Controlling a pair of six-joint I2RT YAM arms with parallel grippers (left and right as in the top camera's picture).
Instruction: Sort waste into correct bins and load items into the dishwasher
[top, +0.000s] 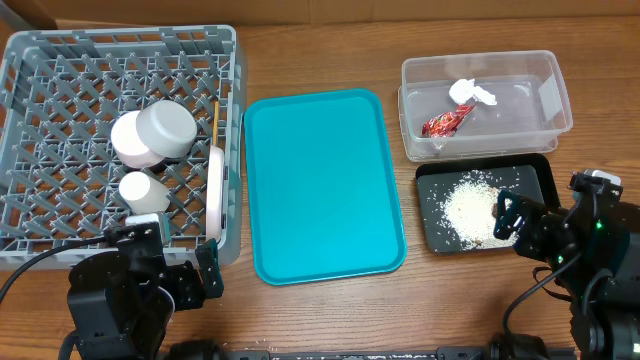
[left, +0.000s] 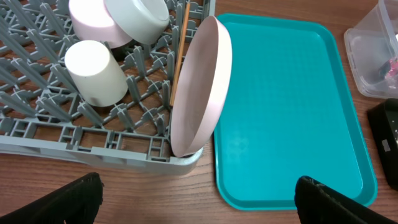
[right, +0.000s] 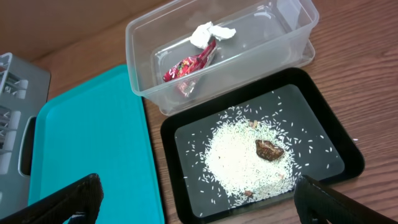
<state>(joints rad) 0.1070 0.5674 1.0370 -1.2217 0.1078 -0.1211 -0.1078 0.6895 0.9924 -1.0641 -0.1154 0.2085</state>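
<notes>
You see a teal serving tray (top: 325, 185) lying flat at the middle of the wooden worktop (top: 320, 50), its long sides running from the near edge toward the far one, its corners rounded and a low raised rim all round. Its floor carries a fine pebbled texture and catches a soft patch of light in the left wrist view. Your worktop around it is brown, with the grain running side to side in darker streaks.
</notes>
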